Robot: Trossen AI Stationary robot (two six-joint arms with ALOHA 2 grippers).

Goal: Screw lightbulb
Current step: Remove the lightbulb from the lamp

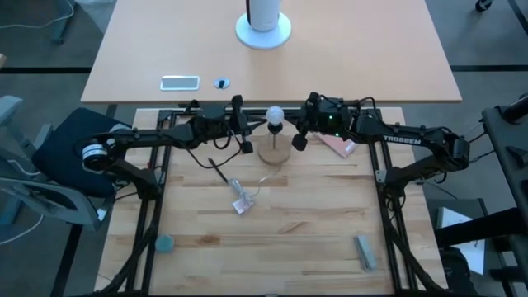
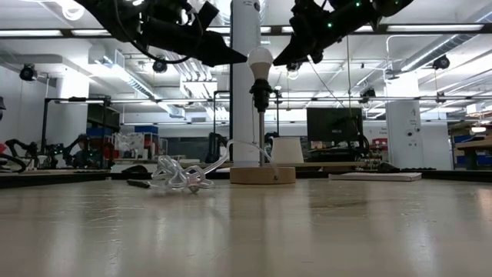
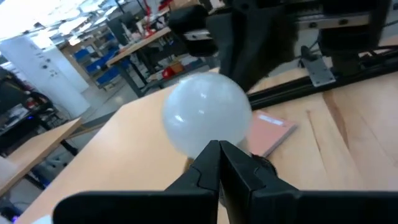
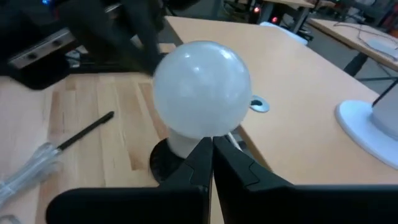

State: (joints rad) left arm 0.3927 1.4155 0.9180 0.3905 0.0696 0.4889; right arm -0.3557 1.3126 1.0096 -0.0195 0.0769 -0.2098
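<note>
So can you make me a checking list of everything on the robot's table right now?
Surface: light wooden table, flat.
Job's things: lightbulb sits upright in the black socket on its round wooden base.
Clutter: coiled clear cord, pink pad, teal piece, grey piece.
Pincers: left pincer shut beside the bulb; right pincer shut on its other side; neither holds it.
Cables: thin black rod by the coiled cord.
Surroundings: white lamp base on the far desk.

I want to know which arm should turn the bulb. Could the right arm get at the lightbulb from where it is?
Probably yes. The right end effector hangs shut just beside the lightbulb, nothing between them. It must open first; the left end effector crowds the opposite side.
</note>
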